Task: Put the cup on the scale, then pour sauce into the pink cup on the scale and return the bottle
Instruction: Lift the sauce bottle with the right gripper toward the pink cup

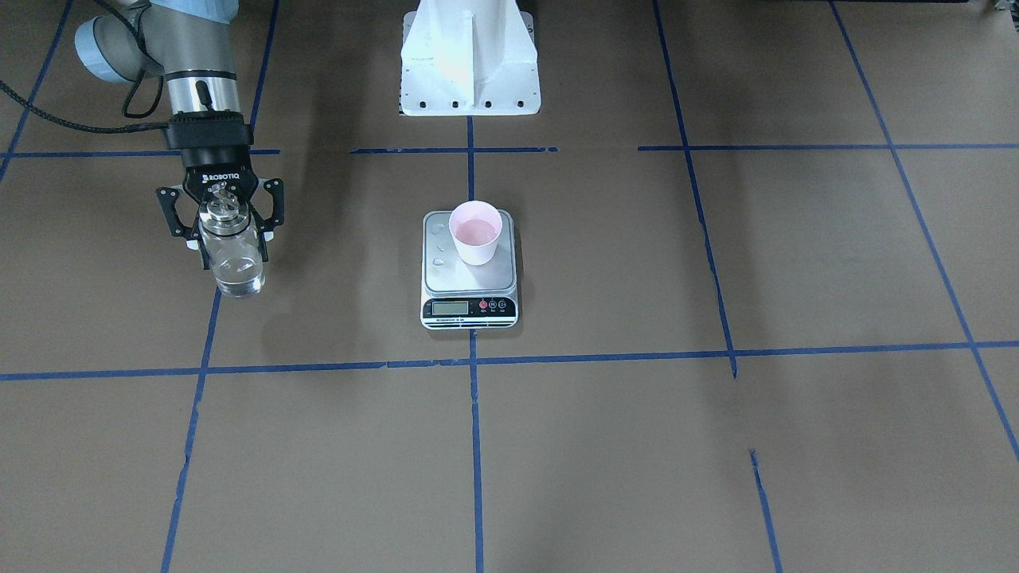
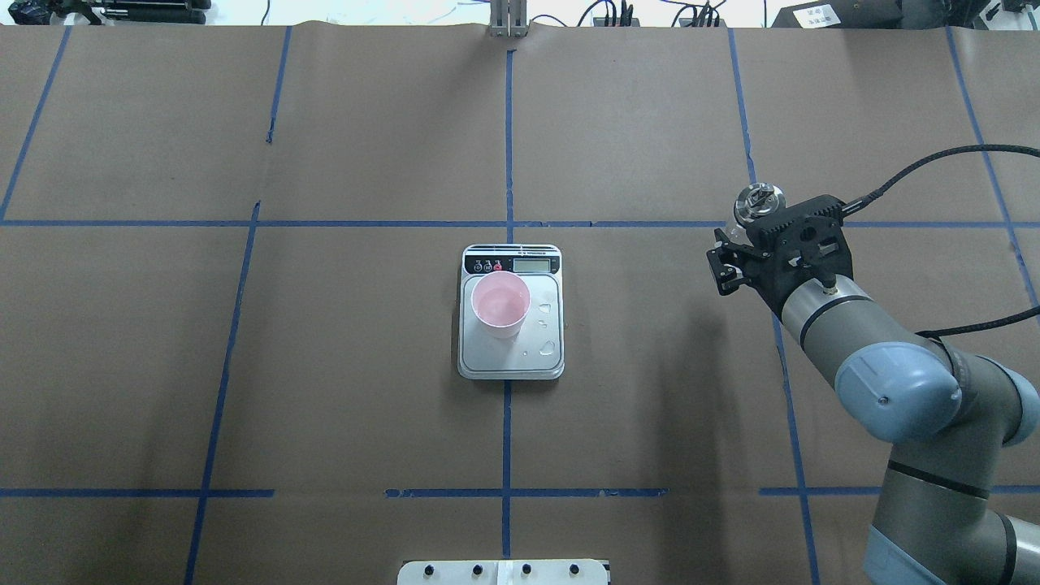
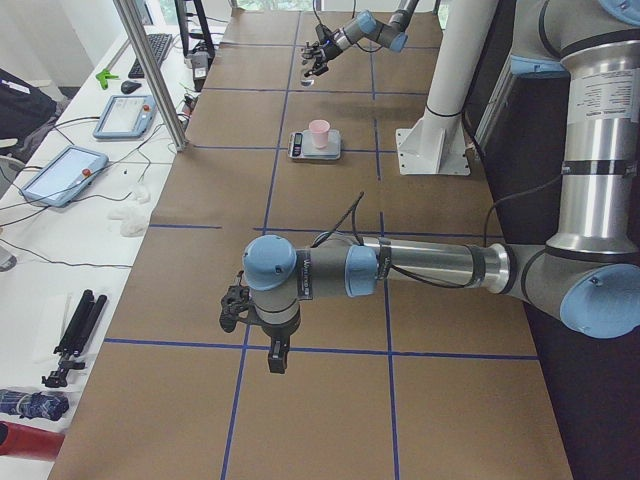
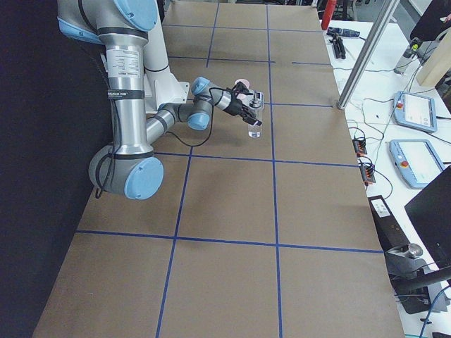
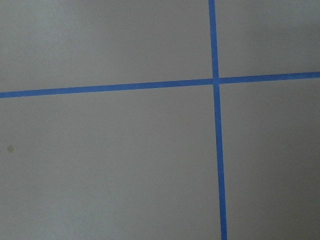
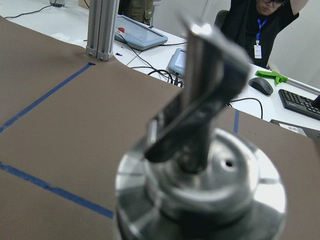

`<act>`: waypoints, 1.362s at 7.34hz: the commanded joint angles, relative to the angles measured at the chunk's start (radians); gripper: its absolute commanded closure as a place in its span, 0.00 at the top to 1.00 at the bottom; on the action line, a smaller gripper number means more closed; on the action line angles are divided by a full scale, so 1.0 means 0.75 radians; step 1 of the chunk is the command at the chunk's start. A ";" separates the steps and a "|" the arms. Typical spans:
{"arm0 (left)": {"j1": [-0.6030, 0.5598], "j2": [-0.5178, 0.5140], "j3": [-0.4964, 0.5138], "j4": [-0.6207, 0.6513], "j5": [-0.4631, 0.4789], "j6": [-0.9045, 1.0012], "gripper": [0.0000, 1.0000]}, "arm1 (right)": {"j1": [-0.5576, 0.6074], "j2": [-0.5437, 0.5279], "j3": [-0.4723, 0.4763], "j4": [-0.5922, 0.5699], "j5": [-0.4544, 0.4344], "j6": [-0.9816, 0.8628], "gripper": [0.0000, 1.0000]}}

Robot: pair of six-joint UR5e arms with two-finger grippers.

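Pink cup (image 1: 475,231) stands on the scale (image 1: 469,277). The right gripper (image 1: 227,232) clasps the bottle (image 1: 235,269), well apart; the left gripper (image 3: 276,355) I cannot judge.

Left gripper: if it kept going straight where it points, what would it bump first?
The left gripper points down, so it would probably hit the bare brown table first, near a cross of blue tape. Its wrist view shows nothing else below it; the gap is hard to judge.
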 commanded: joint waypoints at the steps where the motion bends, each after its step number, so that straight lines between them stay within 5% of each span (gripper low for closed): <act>1: 0.001 0.003 -0.001 -0.044 -0.003 -0.002 1.00 | 0.005 0.041 -0.004 -0.054 -0.001 -0.128 0.00; 2: 0.001 0.003 -0.001 -0.044 -0.001 0.000 1.00 | 0.005 0.140 0.000 -0.223 -0.046 -0.220 0.00; 5: 0.001 0.001 -0.001 -0.044 -0.003 -0.002 1.00 | -0.273 0.568 -0.034 -1.087 -0.558 -0.243 0.00; 10: 0.001 0.003 -0.001 -0.040 -0.005 -0.002 1.00 | -0.327 0.687 -0.318 -1.171 -0.819 -0.570 0.00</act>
